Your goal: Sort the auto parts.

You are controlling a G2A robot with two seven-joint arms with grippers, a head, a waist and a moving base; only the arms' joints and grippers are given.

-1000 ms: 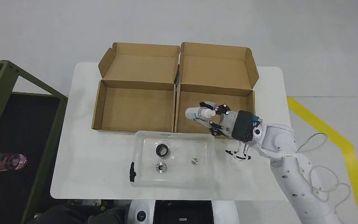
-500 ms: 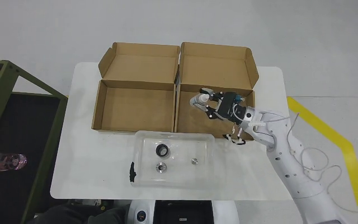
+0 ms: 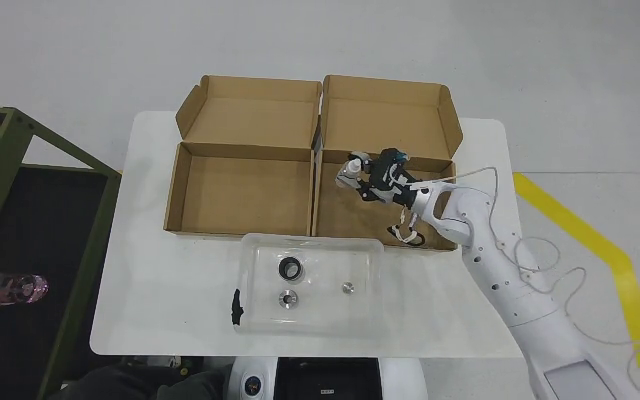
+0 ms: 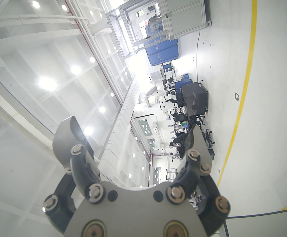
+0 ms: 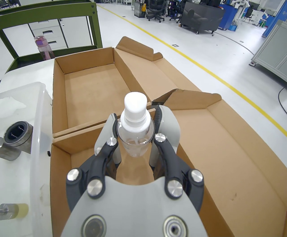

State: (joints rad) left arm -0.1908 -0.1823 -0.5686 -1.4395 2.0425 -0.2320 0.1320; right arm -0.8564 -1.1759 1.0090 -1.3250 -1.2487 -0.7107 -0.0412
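While right gripper (image 5: 137, 116) clamps spray bottle (image 5: 135, 132) above cardboard box (image 3: 350, 218), left gripper (image 4: 132, 131) gapes wide; clear tray (image 3: 325, 300) adjacent.

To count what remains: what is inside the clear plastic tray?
Three metal parts: a dark bearing, a smaller metal ring and a small stud. Nothing covers the tray; their undersides are hidden.

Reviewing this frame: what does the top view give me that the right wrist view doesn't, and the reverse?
Top view adds: the white table as a whole, the clear tray in full outline, and a small black item beside its corner.
Right wrist view adds: the fingers pressed on the bottle's clear sides below its white cap, and office chairs in the room behind.
Both: the right gripper holding the spray bottle over one cardboard box, the second box alongside, and a black-bored bearing in the tray.
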